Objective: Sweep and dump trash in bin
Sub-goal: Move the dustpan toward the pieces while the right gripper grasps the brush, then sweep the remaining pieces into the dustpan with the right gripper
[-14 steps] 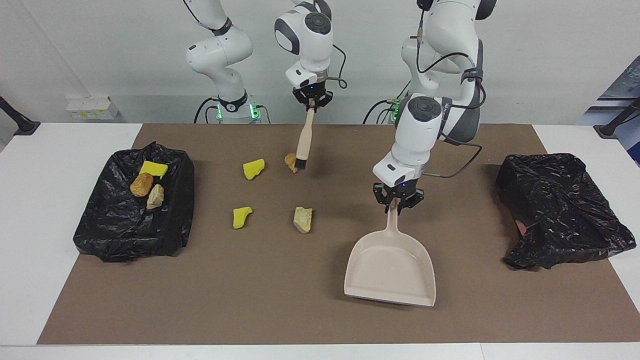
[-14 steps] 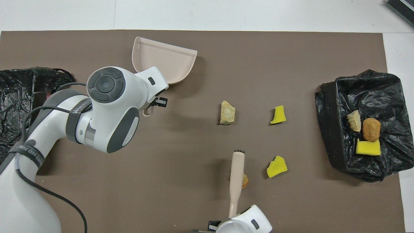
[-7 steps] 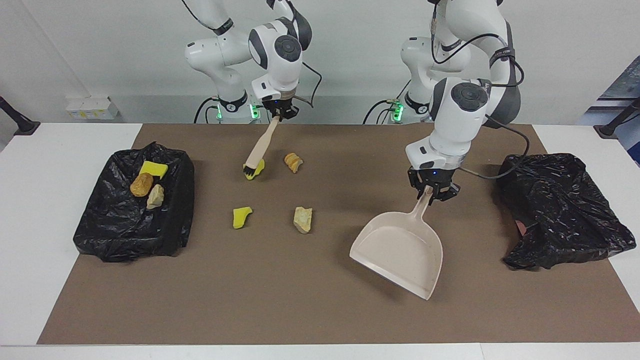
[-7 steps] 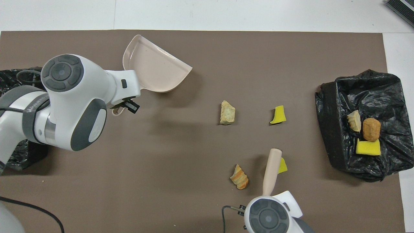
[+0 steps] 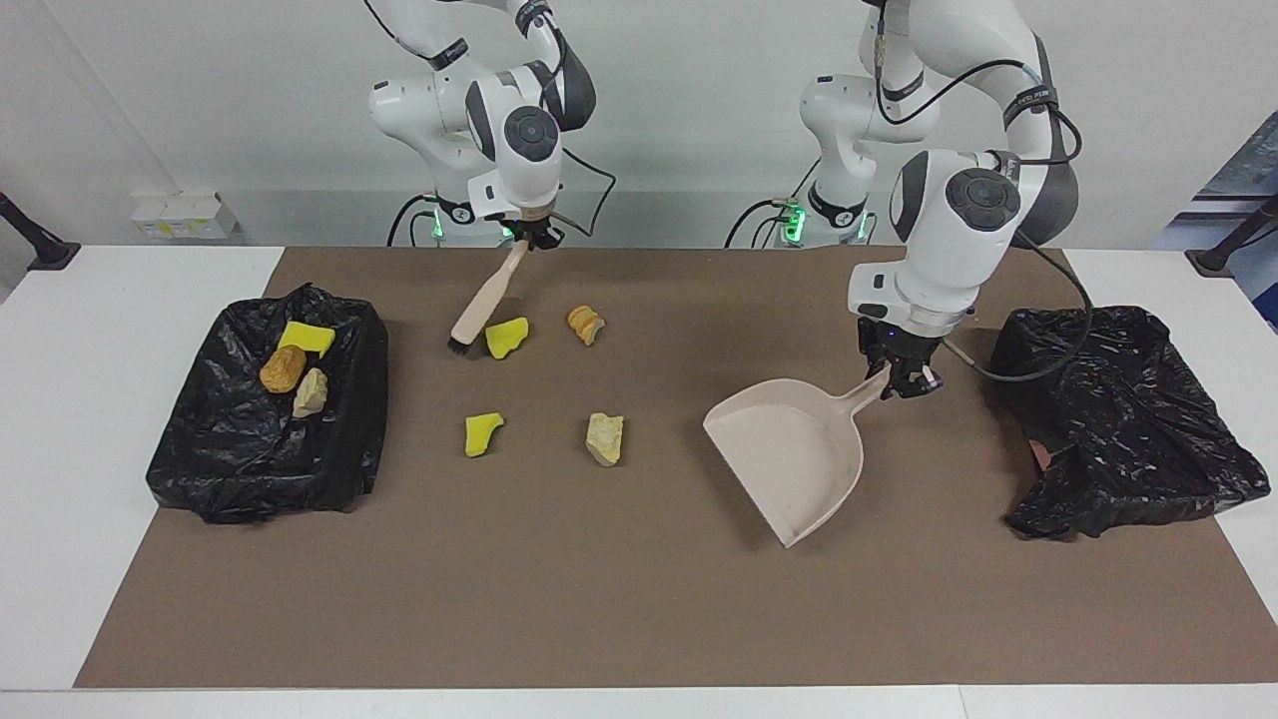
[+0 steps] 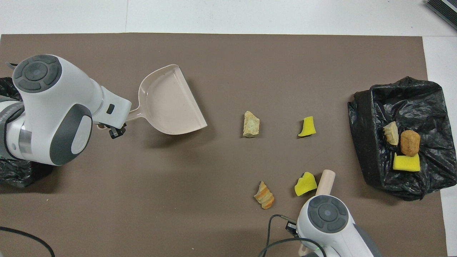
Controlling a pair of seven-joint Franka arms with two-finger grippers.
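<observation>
Surface: we see a brown mat (image 5: pixel 639 599) on a white table (image 5: pixel 70 449).
Right gripper (image 5: pixel 529 238): pinching our brush (image 5: pixel 483 304), bristles beside a yellow chunk (image 5: pixel 505 337).
Left gripper (image 5: pixel 904 377): clamped on the dustpan (image 5: pixel 794 449) handle.
Trash: four lumps on the mat, three in the bin (image 5: pixel 230 469) at the right arm's end.

trash: four lumps (image 5: pixel 605 438) loose on brown mat | three lumps (image 5: pixel 284 368) in black-lined bin (image 5: pixel 190 469)

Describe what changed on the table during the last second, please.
The brush swung from the striped roll across the nearer yellow sponge chunk toward the right arm's end. The dustpan turned its mouth toward the trash. All trash pieces and both bags stayed put.
</observation>
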